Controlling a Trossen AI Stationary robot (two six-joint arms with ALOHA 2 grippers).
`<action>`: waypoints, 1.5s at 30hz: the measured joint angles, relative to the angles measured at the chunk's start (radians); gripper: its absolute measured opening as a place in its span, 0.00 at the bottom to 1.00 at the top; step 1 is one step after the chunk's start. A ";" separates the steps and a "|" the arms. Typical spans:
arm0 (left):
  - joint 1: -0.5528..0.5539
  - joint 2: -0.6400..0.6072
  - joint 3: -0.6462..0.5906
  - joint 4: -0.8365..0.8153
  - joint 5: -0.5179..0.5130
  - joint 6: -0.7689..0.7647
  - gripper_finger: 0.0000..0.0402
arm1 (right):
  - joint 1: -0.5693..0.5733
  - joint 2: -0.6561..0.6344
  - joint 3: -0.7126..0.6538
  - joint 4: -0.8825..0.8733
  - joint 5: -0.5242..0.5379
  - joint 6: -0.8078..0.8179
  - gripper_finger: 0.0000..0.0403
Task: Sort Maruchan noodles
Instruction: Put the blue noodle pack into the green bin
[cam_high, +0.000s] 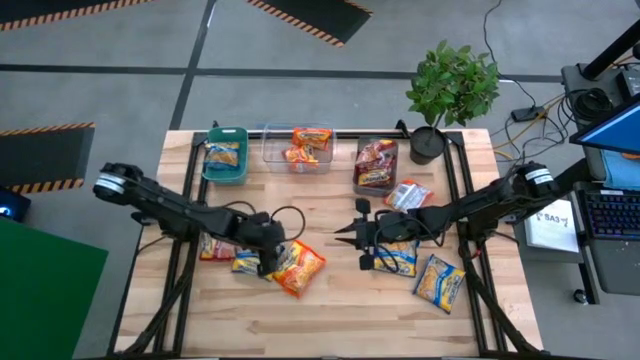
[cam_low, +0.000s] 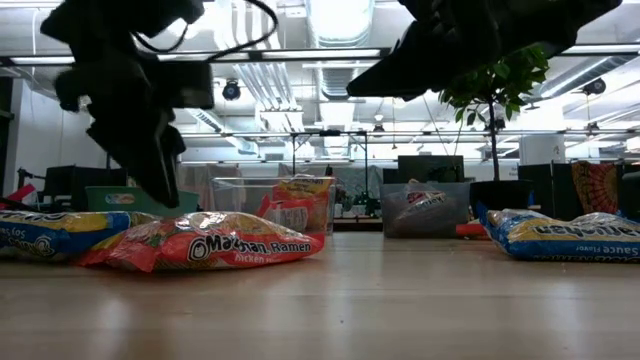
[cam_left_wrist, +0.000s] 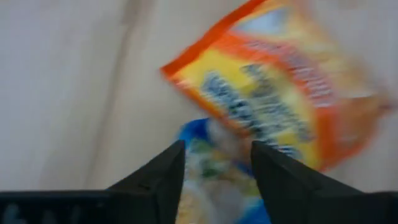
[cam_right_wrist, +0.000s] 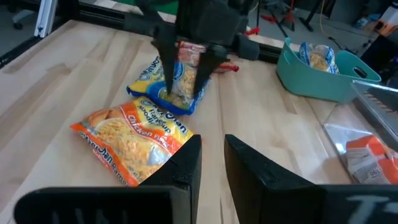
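Left gripper (cam_high: 268, 262): we see its fingers spread, straddling a blue-and-yellow packet (cam_high: 247, 262) on the table (cam_high: 330, 310), just beside an orange packet (cam_high: 299, 268). Right gripper (cam_high: 345, 233): we see it above the table centre, fingers slightly apart, holding nothing. Sorted packets lie in the teal bin (cam_high: 224, 153), clear bin (cam_high: 298, 146) and grey bin (cam_high: 376, 165).

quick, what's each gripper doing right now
Left gripper: open, its fingers either side of a blue-and-yellow noodle packet, nothing lifted.
Right gripper: nearly closed, holding nothing, above bare table near the middle.
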 joint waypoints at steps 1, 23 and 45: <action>0.000 0.019 0.021 -0.041 -0.015 0.000 0.46 | 0.000 0.000 -0.001 0.001 0.000 -0.001 0.15; -0.002 0.207 0.080 -0.098 0.024 0.063 0.32 | 0.000 0.002 -0.011 0.001 0.000 -0.009 0.15; 0.100 -0.336 0.077 -0.101 -0.636 0.310 0.03 | 0.000 0.003 -0.011 0.009 0.000 -0.022 0.15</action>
